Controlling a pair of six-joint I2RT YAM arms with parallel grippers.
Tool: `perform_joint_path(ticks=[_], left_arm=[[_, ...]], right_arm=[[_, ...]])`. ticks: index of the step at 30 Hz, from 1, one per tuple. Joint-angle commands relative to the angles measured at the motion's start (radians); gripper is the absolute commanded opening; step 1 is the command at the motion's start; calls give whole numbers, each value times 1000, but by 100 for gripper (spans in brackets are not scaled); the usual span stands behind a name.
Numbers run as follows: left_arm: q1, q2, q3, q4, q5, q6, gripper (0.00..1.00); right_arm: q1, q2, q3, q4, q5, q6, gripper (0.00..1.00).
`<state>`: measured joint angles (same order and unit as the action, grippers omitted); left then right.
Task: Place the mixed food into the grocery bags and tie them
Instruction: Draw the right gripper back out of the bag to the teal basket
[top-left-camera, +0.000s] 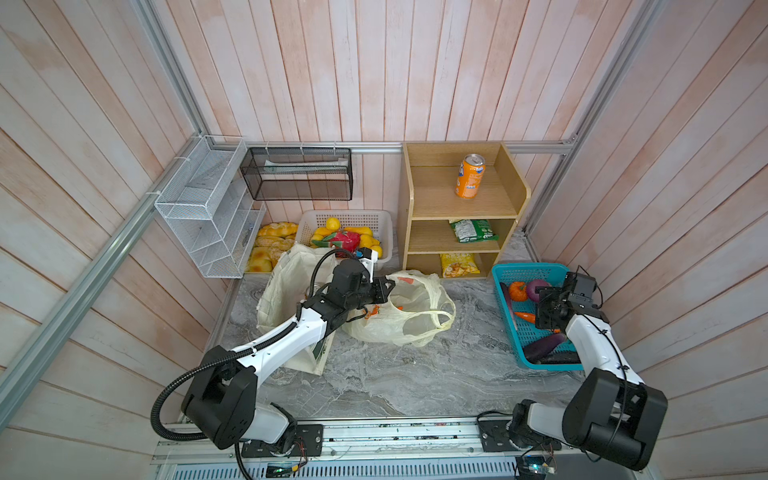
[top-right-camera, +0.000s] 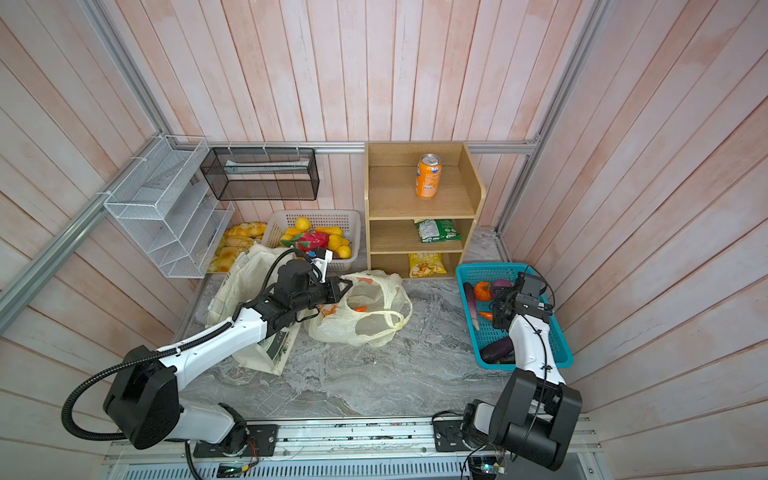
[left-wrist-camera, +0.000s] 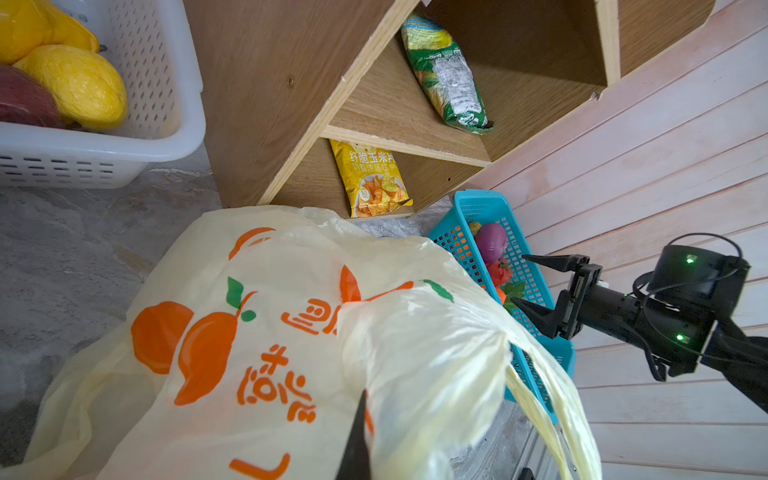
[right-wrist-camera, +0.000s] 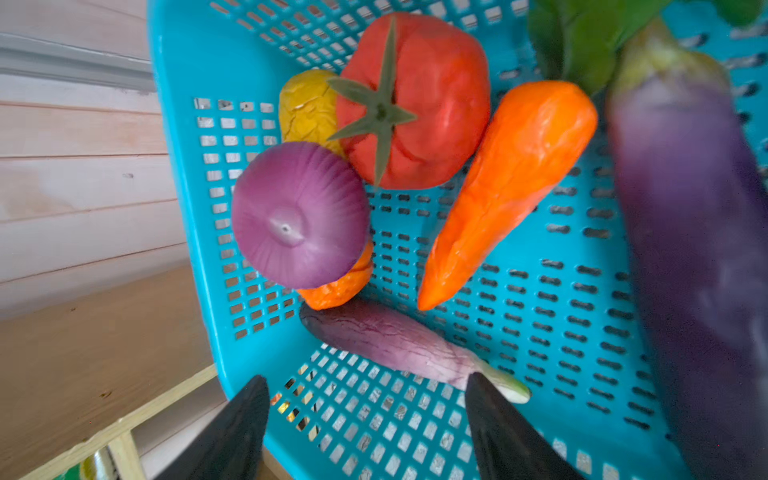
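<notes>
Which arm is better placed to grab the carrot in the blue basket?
Right. The right gripper hangs open over the basket holding the carrot; the left gripper is shut on the plastic bag.

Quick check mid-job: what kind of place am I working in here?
Likely a mock grocery corner in a robot test cell: a wooden shelf with snack packets, a blue basket of toy vegetables, and an aluminium frame along plank walls.

The yellow snack packet (left-wrist-camera: 372, 178) reads 纤脆玉米片 in white. Orange characters on the pale-yellow plastic bag (left-wrist-camera: 249, 332) are not legible. The blue logo on the orange soda can (top-left-camera: 469, 176) is too small to read
</notes>
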<state>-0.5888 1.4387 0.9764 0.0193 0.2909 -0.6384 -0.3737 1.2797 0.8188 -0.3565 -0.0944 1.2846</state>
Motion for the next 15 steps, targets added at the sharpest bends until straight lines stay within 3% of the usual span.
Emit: perform_joint_path(ticks=[1, 15], left_arm=[[5, 10, 30, -9, 2, 19, 0], [5, 5, 33, -16, -5, 13, 0]], right_arm=[[-13, 22, -37, -6, 22, 16, 76], [-42, 145, -30, 42, 38, 11, 74]])
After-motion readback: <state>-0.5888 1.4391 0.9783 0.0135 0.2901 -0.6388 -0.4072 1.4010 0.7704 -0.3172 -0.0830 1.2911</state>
